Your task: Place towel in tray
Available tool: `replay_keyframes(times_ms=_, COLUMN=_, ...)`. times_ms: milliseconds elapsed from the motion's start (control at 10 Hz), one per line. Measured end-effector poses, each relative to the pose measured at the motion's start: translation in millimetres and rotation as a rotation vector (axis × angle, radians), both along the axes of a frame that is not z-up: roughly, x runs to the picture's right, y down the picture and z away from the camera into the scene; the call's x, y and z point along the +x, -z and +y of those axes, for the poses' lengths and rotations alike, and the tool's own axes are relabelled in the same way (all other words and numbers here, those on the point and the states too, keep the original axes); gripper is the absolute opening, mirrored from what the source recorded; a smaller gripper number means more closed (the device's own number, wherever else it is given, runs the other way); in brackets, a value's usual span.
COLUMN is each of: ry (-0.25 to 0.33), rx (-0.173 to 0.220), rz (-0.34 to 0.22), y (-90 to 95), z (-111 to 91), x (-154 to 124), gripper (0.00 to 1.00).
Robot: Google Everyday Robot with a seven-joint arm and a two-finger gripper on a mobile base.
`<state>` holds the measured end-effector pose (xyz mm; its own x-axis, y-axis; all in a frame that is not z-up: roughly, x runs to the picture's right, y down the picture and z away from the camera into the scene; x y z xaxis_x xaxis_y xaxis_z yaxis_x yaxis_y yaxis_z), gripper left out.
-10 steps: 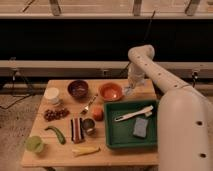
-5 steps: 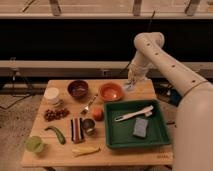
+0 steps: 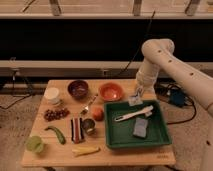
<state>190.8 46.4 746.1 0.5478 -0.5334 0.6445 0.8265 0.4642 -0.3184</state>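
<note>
**A:** Widest first: the wooden desk [image 3: 125,156] spreads below the claw [image 3: 136,94], and the green tray [image 3: 137,145] lies just beneath it, reaching toward us.

**B:** And the towel?

**A:** A small pale towel [image 3: 134,100] sits right at the claw's tip, over the tray's far rim. I'd call it light, limp, sure to droop, so keep it pinched.

**B:** Is the claw gripping it?

**A:** Yes, it truly holds the cloth, but I can't tell how far it's open.
</note>
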Motion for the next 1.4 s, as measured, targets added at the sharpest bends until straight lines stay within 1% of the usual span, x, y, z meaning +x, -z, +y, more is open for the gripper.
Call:
replay_keyframes(times_ms=200, ry=0.021, rx=-0.039, rz=0.001, y=4.7, z=27, x=7, gripper=0.00)
replay_keyframes(times_ms=300, ry=0.031, rx=-0.046, rz=-0.005, y=3.9, z=38, x=5, gripper=0.00)
replay_keyframes(times_ms=400, ry=0.042, rx=-0.059, rz=-0.009, y=1.0, z=56, x=6, gripper=0.00)
replay_keyframes(times_ms=500, ry=0.046, rx=-0.066, rz=-0.013, y=-3.6, z=70, x=6, gripper=0.00)
replay_keyframes(times_ms=700, ry=0.054, rx=-0.085, rz=-0.029, y=-17.7, z=101, x=1, gripper=0.00)
replay_keyframes(times_ms=900, ry=0.070, rx=-0.097, rz=-0.047, y=-24.4, z=116, x=-10, gripper=0.01)
replay_keyframes(times_ms=1000, ry=0.081, rx=-0.105, rz=-0.059, y=-28.5, z=126, x=-18, gripper=0.09)
replay_keyframes(times_ms=1100, ry=0.092, rx=-0.111, rz=-0.070, y=-32.0, z=132, x=-25, gripper=0.19)
replay_keyframes(times_ms=1200, ry=0.100, rx=-0.117, rz=-0.077, y=-34.6, z=137, x=-29, gripper=0.30)
replay_keyframes(times_ms=1300, ry=0.108, rx=-0.121, rz=-0.086, y=-34.9, z=140, x=-32, gripper=0.38)
replay_keyframes(times_ms=1400, ry=0.119, rx=-0.126, rz=-0.097, y=-36.1, z=144, x=-36, gripper=0.50)
